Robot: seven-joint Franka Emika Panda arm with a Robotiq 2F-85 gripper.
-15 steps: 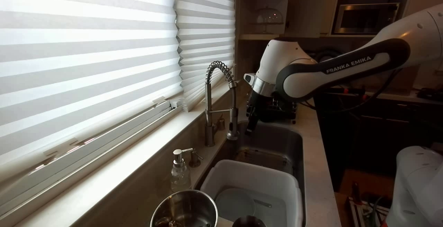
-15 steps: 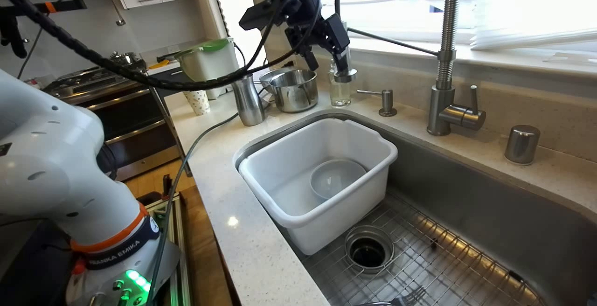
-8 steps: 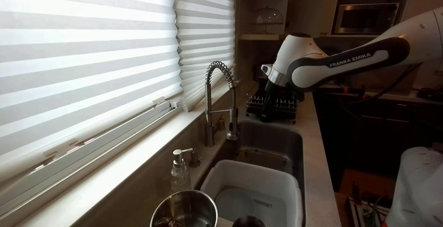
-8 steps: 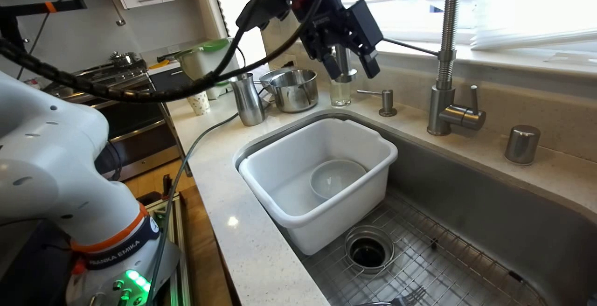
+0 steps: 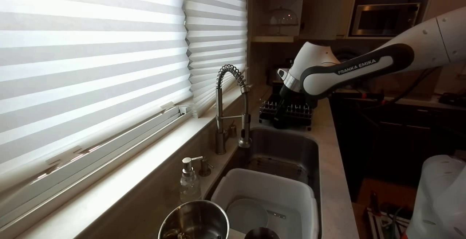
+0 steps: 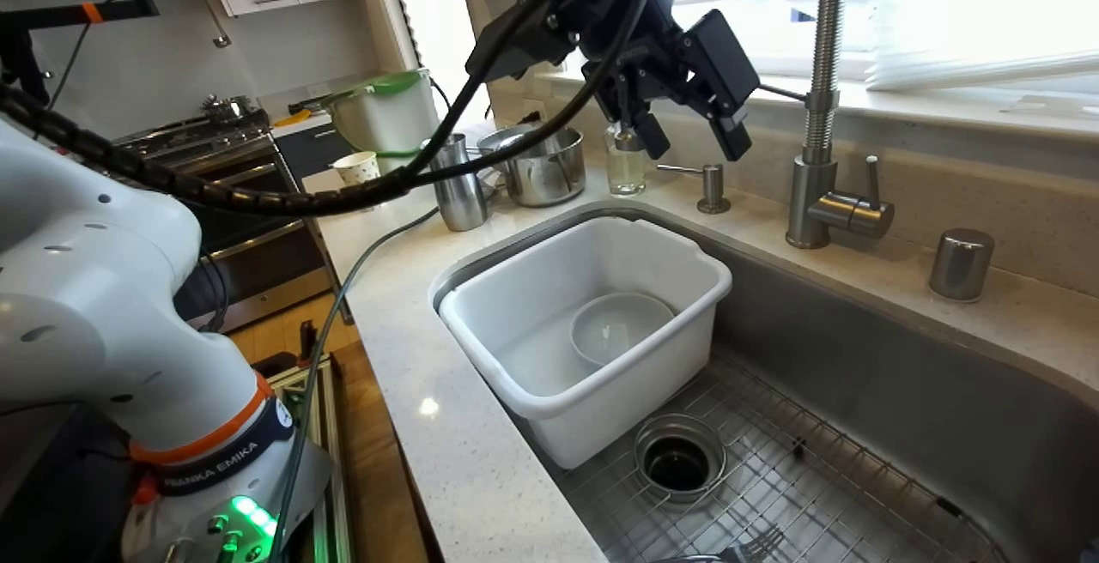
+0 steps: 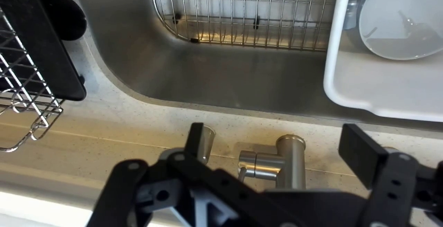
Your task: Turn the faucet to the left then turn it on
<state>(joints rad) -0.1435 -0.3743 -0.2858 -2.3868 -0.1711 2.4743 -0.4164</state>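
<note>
So our hand (image 7: pixel 275 139) is spread wide, holding nothing — we guess it wants room to take the faucet (image 6: pixel 810 202) from the side. That faucet's ahead of the hand, not touching, and in the wrist view it shows through the hand's gap. It's fixed into the bench (image 6: pixel 481 451), so we reckon it'll swivel, not slide. The tub (image 6: pixel 618 404) sits lower than the hand at one end of the sink (image 6: pixel 876 348), probably to leave the drain (image 6: pixel 678 464) uncovered. Count-wise we get one faucet, one lever (image 6: pixel 873 184), one tub with one bowl (image 6: pixel 622 327) in it — and, beyond the hand in an exterior view, one soap bottle (image 6: pixel 626 172), at least one pot (image 6: pixel 547 177), one jug (image 6: pixel 464 207), one cup (image 6: pixel 356 170).
</note>
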